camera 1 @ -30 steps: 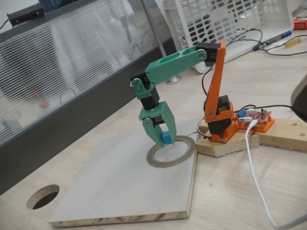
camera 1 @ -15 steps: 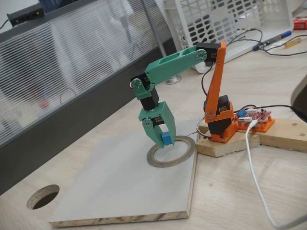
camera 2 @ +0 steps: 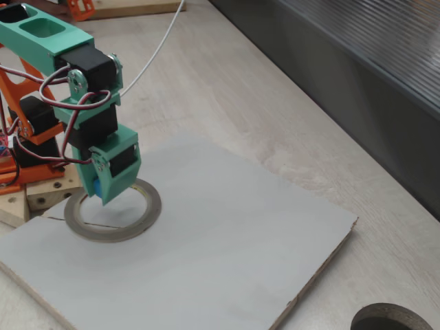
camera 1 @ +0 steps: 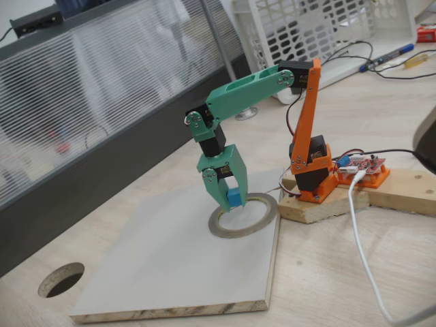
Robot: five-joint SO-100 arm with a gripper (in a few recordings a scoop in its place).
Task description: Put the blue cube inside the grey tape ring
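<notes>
My green gripper (camera 1: 230,203) points down over the left part of the grey tape ring (camera 1: 262,219), which lies flat on the pale board. The blue cube (camera 1: 234,198) is pinched between the fingers, held just above the ring's rim. In another fixed view the gripper (camera 2: 104,196) hangs over the ring (camera 2: 130,230) and a sliver of the blue cube (camera 2: 99,188) shows between the green fingers. The ring's middle shows bare board.
The pale board (camera 1: 170,266) lies on a wooden table. A dark round hole (camera 1: 61,279) is cut in the tabletop at the lower left. The arm's orange base (camera 1: 315,174) stands on a wooden block to the right, with a white cable (camera 1: 361,252) trailing forward.
</notes>
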